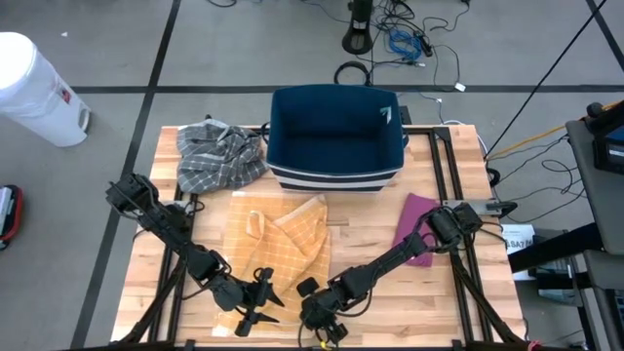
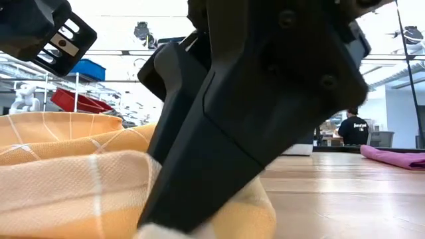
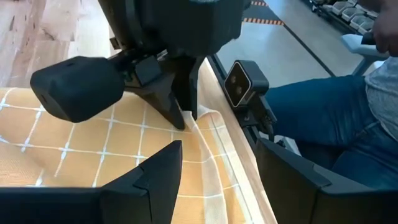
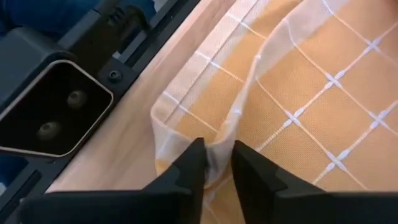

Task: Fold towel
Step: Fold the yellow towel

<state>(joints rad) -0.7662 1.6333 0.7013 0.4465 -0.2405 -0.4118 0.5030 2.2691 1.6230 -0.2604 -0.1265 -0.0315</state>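
The orange checked towel [image 1: 278, 239] lies partly folded on the wooden table, its near edge by the table's front edge. My right gripper [image 4: 216, 155] is at the towel's near right corner, shut on a raised pleat of cloth; the left wrist view shows it too [image 3: 181, 115]. My left gripper [image 3: 221, 165] stands open just left of it, over the towel's near edge [image 3: 205, 180], one finger on either side of that edge. Whether it touches the cloth, I cannot tell. In the high view the two grippers sit side by side, my left gripper [image 1: 253, 314] and my right gripper [image 1: 315, 317]. My right gripper pinches a small raised pleat of the towel [image 4: 217, 142] between its two fingers, close to the near right corner [image 4: 160, 118]. The fingers slant down from the table's far right. The rest of the towel lies on the table, slack.
A dark blue basket [image 1: 336, 136] stands at the table's far middle, with a grey plaid cloth [image 1: 219, 151] to its left. A pink cloth [image 1: 417, 229] lies at the right. The low camera [image 4: 53, 109] sits at the front edge, close to both grippers. A seated person [image 3: 329, 118] is beyond that edge.
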